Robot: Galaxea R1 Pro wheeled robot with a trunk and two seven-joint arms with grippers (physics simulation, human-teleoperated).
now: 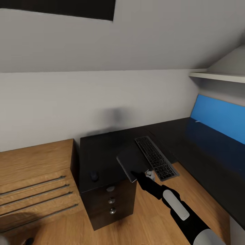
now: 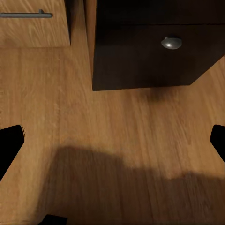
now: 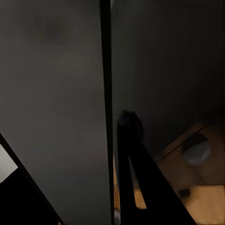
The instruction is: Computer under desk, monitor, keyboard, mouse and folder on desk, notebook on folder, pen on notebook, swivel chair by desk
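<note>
1. Right gripper: clenched on the near corner of the folder, at the front edge of the desk; black fingers against the grey cover in the right wrist view.
2. Folder: dark grey, flat, over the desk's front edge, just beside the keyboard; whether resting on the desktop or lifted clear cannot be told.
3. Keyboard: lying on the desk at a slant, near end reaching the desk's front edge.
4. Mouse: on the desk near its front edge, well apart from the folder, above the drawer unit.
5. Left gripper: released, fingertips spread wide over the wood floor, in front of the desk's black drawer unit with its round metal knob.
6. Bright blue panel: upright at the desk's far end, mirrored in the glossy top.
7. Oak drawers: just beside the desk, on the mouse's side.
</note>
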